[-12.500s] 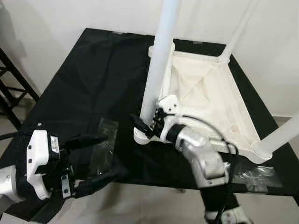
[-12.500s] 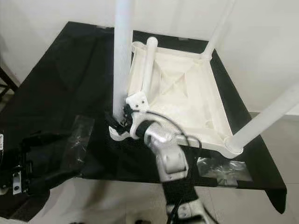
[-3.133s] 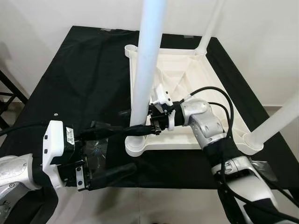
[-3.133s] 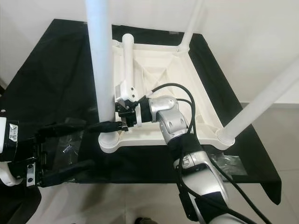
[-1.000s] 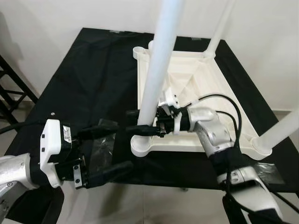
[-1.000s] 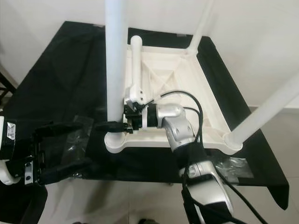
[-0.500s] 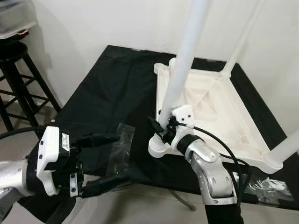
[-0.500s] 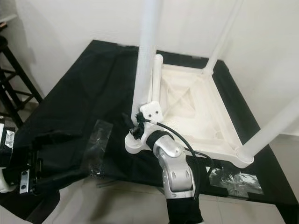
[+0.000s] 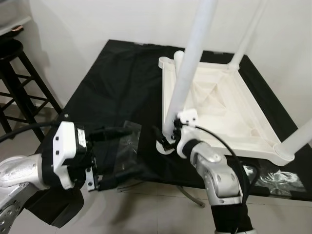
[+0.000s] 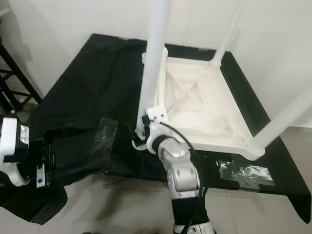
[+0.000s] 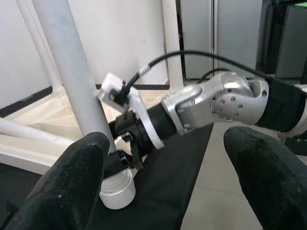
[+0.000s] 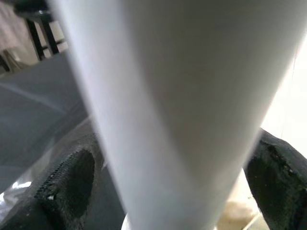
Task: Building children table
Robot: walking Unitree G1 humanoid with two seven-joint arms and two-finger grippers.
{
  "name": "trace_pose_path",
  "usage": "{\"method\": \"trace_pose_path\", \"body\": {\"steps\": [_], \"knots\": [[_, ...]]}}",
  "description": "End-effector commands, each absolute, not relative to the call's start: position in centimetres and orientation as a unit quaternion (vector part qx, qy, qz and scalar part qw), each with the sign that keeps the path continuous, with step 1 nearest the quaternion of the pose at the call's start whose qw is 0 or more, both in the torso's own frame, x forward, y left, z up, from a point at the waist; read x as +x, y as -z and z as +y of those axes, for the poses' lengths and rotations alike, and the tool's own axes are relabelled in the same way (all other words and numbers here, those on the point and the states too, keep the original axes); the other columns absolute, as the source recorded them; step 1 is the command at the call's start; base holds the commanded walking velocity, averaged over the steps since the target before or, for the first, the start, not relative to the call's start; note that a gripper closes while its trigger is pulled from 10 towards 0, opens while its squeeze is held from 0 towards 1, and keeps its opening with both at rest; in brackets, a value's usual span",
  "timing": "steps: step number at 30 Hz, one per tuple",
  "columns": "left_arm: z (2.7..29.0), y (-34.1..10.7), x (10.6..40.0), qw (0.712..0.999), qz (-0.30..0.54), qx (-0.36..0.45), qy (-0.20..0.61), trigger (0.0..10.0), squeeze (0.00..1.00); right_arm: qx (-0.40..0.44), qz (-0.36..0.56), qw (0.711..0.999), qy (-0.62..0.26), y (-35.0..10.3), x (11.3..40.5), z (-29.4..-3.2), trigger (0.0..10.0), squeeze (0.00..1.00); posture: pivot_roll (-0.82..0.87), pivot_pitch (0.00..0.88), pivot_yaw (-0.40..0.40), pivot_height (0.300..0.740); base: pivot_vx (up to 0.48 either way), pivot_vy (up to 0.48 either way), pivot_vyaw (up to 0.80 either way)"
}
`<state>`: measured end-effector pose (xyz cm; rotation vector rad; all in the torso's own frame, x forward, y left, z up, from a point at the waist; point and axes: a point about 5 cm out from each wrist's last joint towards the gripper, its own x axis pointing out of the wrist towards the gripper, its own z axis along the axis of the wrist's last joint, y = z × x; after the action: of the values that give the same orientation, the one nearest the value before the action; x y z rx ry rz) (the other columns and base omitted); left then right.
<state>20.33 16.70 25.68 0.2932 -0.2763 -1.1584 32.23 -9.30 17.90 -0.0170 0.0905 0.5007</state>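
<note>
A white children's table [image 9: 219,109] lies upside down on a black cloth-covered table [image 9: 112,83]. Three white legs stand up from its corners. My right gripper [image 9: 164,138] is open around the base of the near-left leg [image 9: 190,68], just above its socket [image 11: 115,191]; in the right wrist view a black finger [image 12: 69,184] sits on each side of the leg [image 12: 177,120]. My left gripper [image 9: 132,152] hovers open over the cloth's near-left edge, its fingers [image 11: 72,184] wide apart and holding nothing. A fourth white tube [image 10: 161,78] lies along the tabletop's left rim.
Clear plastic wrappers lie on the cloth, one near my left gripper [image 9: 127,144], another at the near-right corner [image 9: 275,174]. A black stool [image 9: 12,73] stands to the left by the white wall. The cloth's near edge [image 9: 161,178] hangs close in front of me.
The camera has shifted. My left gripper now sits closer to the plastic wrapper and the leg's base. My right gripper stays at the base of the near-left leg.
</note>
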Motion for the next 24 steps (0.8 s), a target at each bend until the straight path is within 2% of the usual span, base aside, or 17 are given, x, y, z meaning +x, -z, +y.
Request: {"method": "trace_pose_path", "body": {"steps": [1,2,3,5,6,7,11,15,18,19,20,23,24], "knots": [[16.0,-25.3,21.1,0.83,-0.129,0.137,0.525,10.0,0.0,0.018,0.019,0.959,-0.283,-18.6,32.3,-9.4,10.0,1.0,0.11,0.196,-0.083,0.74,0.0,0.0,0.0],[16.0,-25.3,21.1,0.83,-0.129,0.137,0.525,10.0,0.0,0.018,0.019,0.959,-0.283,-18.6,32.3,-9.4,10.0,1.0,0.11,0.196,-0.083,0.74,0.0,0.0,0.0],[15.9,-25.2,21.4,0.834,-0.127,0.138,0.518,10.0,0.0,0.024,0.012,0.955,-0.295,-18.7,32.3,-9.3,10.0,0.82,0.11,0.196,-0.083,0.74,0.0,0.0,0.0],[15.7,-24.8,21.8,0.843,-0.118,0.151,0.502,10.0,0.0,0.03,0.005,0.944,-0.328,-18.7,31.6,-8.8,10.0,0.22,0.11,0.199,-0.079,0.74,0.0,0.0,0.0],[15.7,-24.8,21.8,0.843,-0.118,0.151,0.502,10.0,0.0,0.03,0.005,0.944,-0.328,-18.7,31.6,-8.8,10.0,0.22,0.11,0.199,-0.079,0.74,0.0,0.0,0.0],[15.6,-24.2,22.1,0.849,-0.102,0.16,0.494,10.0,0.0,0.025,0.004,0.932,-0.362,-18.4,31.1,-8.5,10.0,0.0,0.11,0.203,-0.071,0.74,0.0,0.0,0.0],[15.5,-23.8,22.0,0.845,-0.097,0.164,0.5,10.0,0.0,0.004,-0.003,0.918,-0.396,-18.2,31.0,-8.6,10.0,0.0,0.11,0.205,-0.068,0.74,0.0,0.0,0.0],[15.6,-24.1,21.7,0.836,-0.107,0.15,0.516,10.0,0.0,-0.011,-0.014,0.908,-0.418,-19.0,32.3,-9.4,10.0,0.0,0.12,0.205,-0.071,0.74,0.0,0.0,0.0],[15.6,-24.7,21.3,0.822,-0.118,0.128,0.542,10.0,0.0,-0.031,-0.032,0.881,-0.471,-20.2,33.0,-9.8,10.0,0.0,0.12,0.208,-0.074,0.74,0.0,0.0,0.0],[15.6,-24.7,21.3,0.822,-0.118,0.128,0.542,10.0,0.0,-0.031,-0.032,0.881,-0.471,-20.2,33.0,-9.8,10.0,0.0,0.12,0.208,-0.074,0.74,0.0,0.0,0.0],[15.8,-24.9,21.1,0.818,-0.124,0.122,0.548,10.0,0.0,-0.048,-0.033,0.863,-0.501,-20.7,33.3,-10.2,10.0,0.0,0.13,0.209,-0.075,0.74,0.0,0.0,0.0],[16.0,-25.0,20.9,0.815,-0.127,0.119,0.552,10.0,0.0,-0.068,-0.03,0.85,-0.522,-20.9,33.6,-10.7,10.0,0.0,0.13,0.208,-0.076,0.74,0.0,0.0,0.0],[16.2,-24.9,20.7,0.813,-0.125,0.119,0.556,10.0,0.0,-0.09,-0.023,0.836,-0.541,-21.2,34.0,-11.3,10.0,0.0,0.13,0.211,-0.078,0.74,0.0,0.0,0.0]]}}
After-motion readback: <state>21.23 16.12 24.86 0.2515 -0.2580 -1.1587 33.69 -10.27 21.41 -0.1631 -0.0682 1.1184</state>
